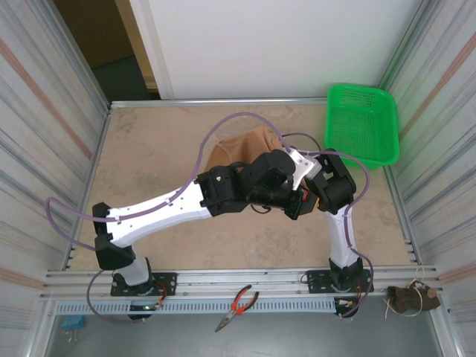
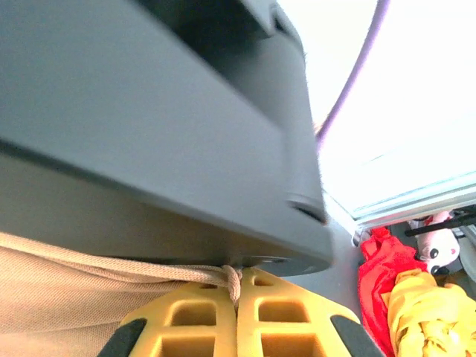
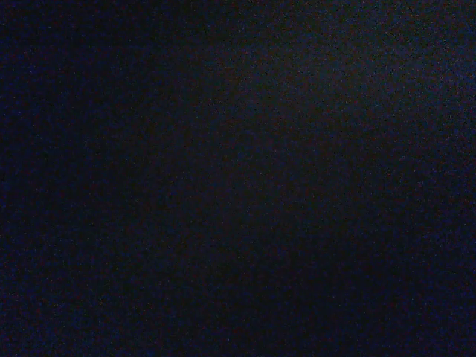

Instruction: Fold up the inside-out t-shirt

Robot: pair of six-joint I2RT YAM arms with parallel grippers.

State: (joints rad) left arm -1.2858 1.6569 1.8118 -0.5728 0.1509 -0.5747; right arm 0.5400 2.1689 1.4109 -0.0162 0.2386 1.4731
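Top external view, item by item. Table: flat board, mottled beige, matte. Shirt: tan, thin soft knit, held up by the left gripper and hanging down toward mid-table, partly under the two wrists. Nothing is spread flat and no crease is laid, so by my reckoning the folding is hardly begun, with spreading and every fold left to do. Basket: green plastic mesh, rectangular, at the far right corner, well apart from the shirt. Left gripper: yellow pocketed fingers pressed together, pinching a stitched hem of the shirt. Right gripper: at the shirt's edge; its wrist view is black, so I cannot tell whether it is wide or narrow. Pliers: red-handled, on the near rail.
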